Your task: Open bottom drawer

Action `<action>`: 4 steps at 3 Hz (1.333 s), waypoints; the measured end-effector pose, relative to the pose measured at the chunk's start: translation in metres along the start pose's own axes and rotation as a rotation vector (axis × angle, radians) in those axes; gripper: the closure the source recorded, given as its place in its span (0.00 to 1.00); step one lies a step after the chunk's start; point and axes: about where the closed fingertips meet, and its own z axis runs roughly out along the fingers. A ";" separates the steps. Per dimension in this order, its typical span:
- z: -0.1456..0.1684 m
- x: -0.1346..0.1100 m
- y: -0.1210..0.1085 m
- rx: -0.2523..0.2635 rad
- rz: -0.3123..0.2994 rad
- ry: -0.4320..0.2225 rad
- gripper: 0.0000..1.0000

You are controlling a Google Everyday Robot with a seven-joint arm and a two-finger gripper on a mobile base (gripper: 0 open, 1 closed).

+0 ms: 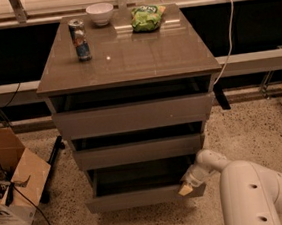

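Note:
The bottom drawer (140,198) is the lowest of three taupe-grey fronts in the cabinet. It stands pulled out a little further than the two above, and a dark strip of its inside shows behind the front. My gripper (187,186) sits at the right end of that front, at its upper edge, touching it. The white arm (255,193) reaches in from the lower right. The middle drawer (137,151) and top drawer (134,116) stand slightly ajar above.
On the cabinet top (125,61) stand a can (79,39), a white bowl (100,13) and a green bag (147,17). An open cardboard box (10,183) sits on the floor at left. A cable (229,40) hangs at right. Speckled floor lies around.

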 end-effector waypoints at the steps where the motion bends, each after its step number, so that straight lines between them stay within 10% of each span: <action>1: -0.029 0.005 -0.003 0.094 0.047 -0.011 0.38; 3: -0.015 0.012 0.030 0.083 0.084 -0.003 0.00; 4: -0.007 0.015 0.042 0.054 0.075 0.005 0.00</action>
